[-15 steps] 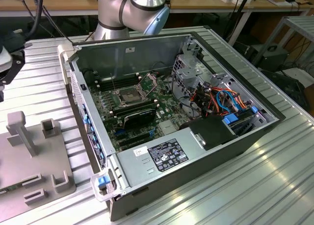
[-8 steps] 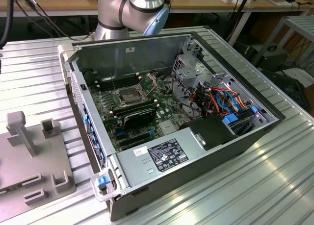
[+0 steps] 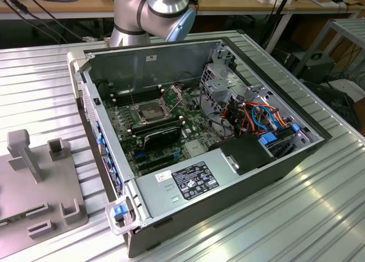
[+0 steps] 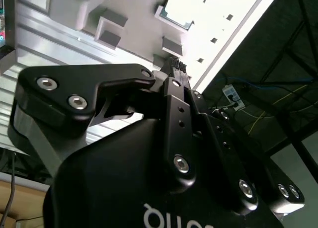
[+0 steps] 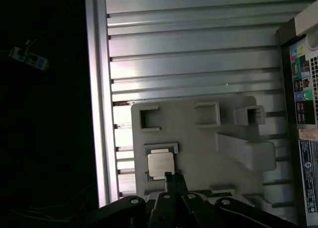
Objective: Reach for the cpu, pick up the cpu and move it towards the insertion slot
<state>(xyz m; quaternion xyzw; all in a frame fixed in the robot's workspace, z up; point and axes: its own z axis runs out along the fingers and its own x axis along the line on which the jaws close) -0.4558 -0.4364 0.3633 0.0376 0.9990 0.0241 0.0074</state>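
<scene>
Over the grey tray [image 3: 23, 199], eight o'clock from the case [image 3: 154, 62], my claw [image 5: 169, 176] hangs beside the chip [image 5: 160, 163]; its grip is shut and empty.

Facing my gripper [image 5: 169, 177], the cpu [image 5: 160, 163] is lying uncovered on the grey fixture plate [image 5: 189, 133]; raised blocks [image 5: 248, 114] and a long ridge [image 5: 246, 152] are standing beside it. Between plate and case, the ribbed table [image 5: 198, 54] is offering me level passage. In the exterior view, the insertion slot [image 3: 149, 111] is lying open from above, while its upturned flap [image 3: 174, 93], the black card [image 3: 161, 133] and the case walls [image 3: 154, 59] are hemming it in.
</scene>
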